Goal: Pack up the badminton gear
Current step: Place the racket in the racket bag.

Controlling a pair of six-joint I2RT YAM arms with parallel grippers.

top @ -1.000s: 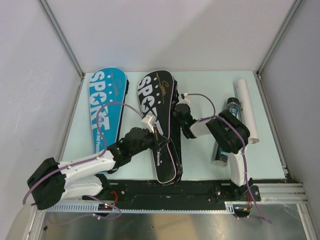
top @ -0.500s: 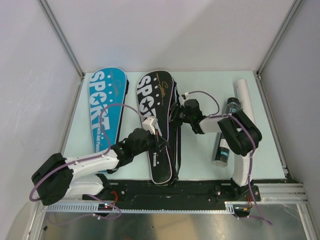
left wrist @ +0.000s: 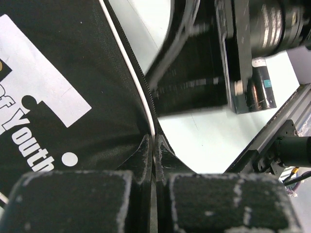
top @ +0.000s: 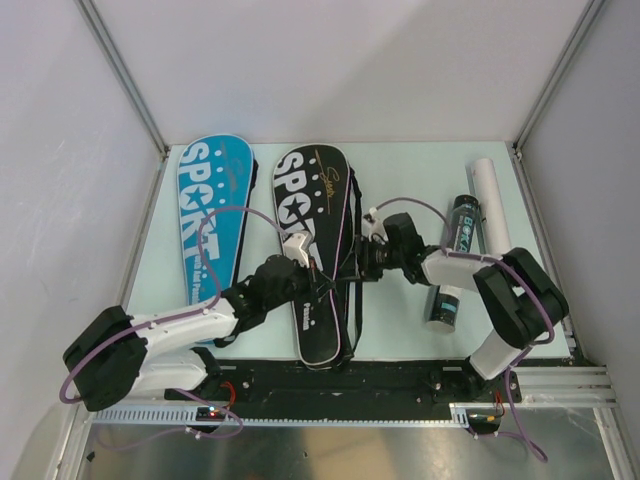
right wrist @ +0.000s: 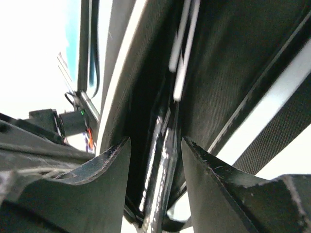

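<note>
- Left gripper is pressed together, pinching the piped zipper edge of the black racket bag between its pads, on the right-hand rim of the bag's narrow near part.
- In the left wrist view, the bag's black face with white lettering spreads away to the left of that gripper, and bare pale surface shows to its right.
- Right gripper stands spread, its two dark fingers apart; the same bag's open inside, with two dark racket handles, shows in the gap between them. Whether either finger touches the fabric cannot be told.
- Two thin white strips lie side by side inside the fold just beyond the right gripper; what they are cannot be told.
- From above, both grippers meet at the bag's right rim, the right one just beyond and outside the left one.
- Blue racket bag lies flat on the surface to the left of the left gripper, beside the black bag.
- Black shuttle tube lies on the surface to the right of the right gripper, partly under that arm, with the white shuttle tube just beyond it on the far right.
</note>
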